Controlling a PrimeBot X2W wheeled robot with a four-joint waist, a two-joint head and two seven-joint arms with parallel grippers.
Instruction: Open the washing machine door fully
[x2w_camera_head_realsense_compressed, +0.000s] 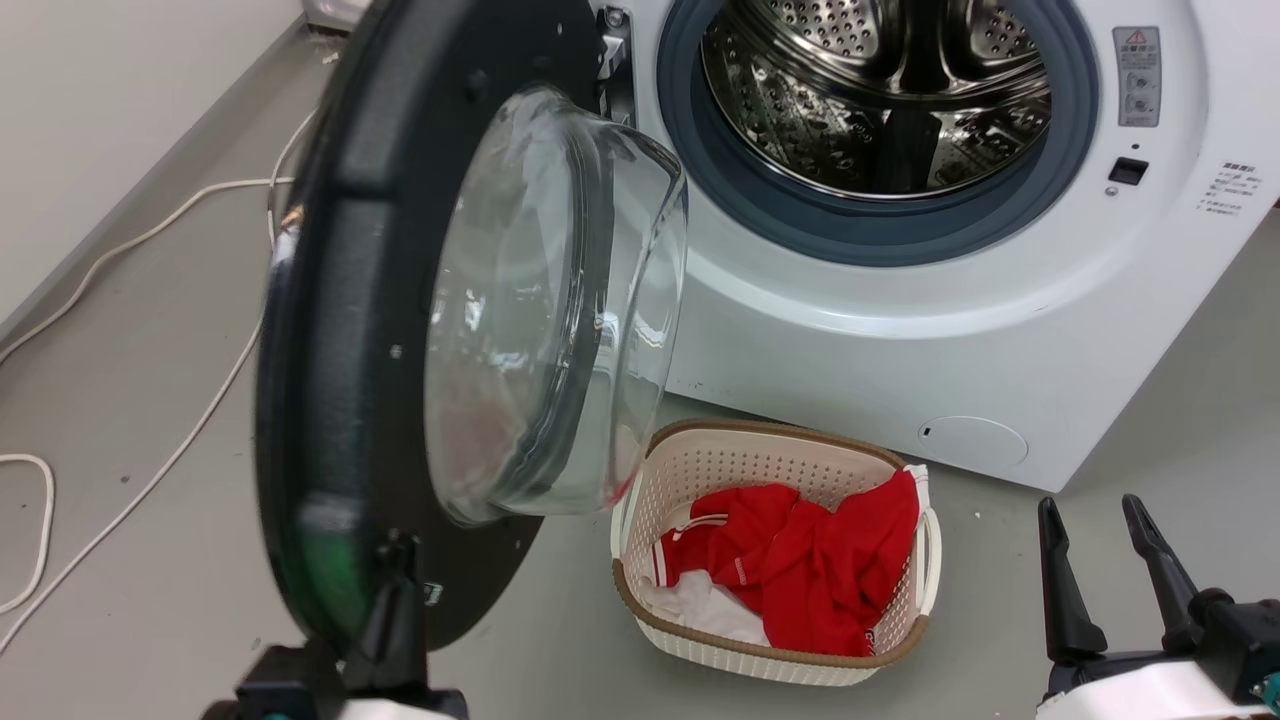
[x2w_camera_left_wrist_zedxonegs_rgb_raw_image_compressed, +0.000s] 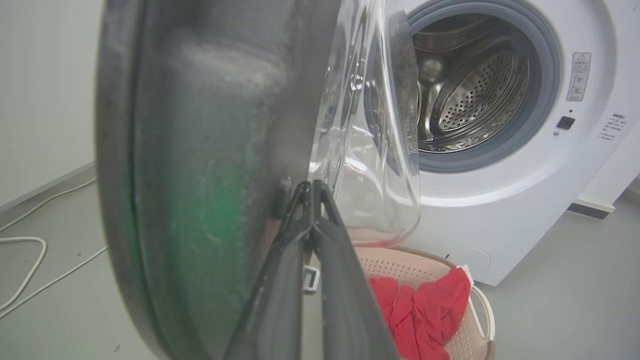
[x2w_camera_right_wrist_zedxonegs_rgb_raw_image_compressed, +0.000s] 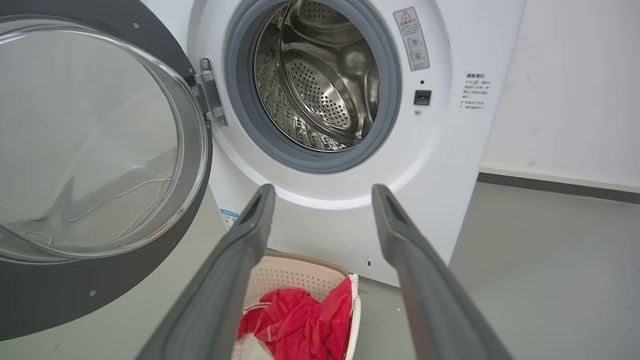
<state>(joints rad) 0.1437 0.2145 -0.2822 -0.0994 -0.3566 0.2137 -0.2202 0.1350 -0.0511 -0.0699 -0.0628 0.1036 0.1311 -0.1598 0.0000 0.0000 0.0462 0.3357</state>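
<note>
The washing machine door stands swung out from the white machine, its black rim edge-on to me and its clear glass bowl bulging to the right. My left gripper is shut, fingertips together against the inner black face of the door near its lower edge, just beside the glass. In the left wrist view the left gripper holds nothing. My right gripper hangs open at the lower right, apart from the door. The right gripper faces the open steel drum.
A cream perforated basket with red clothing and some white cloth sits on the grey floor before the machine, under the glass bowl. White cables trail over the floor at the left along a pale wall.
</note>
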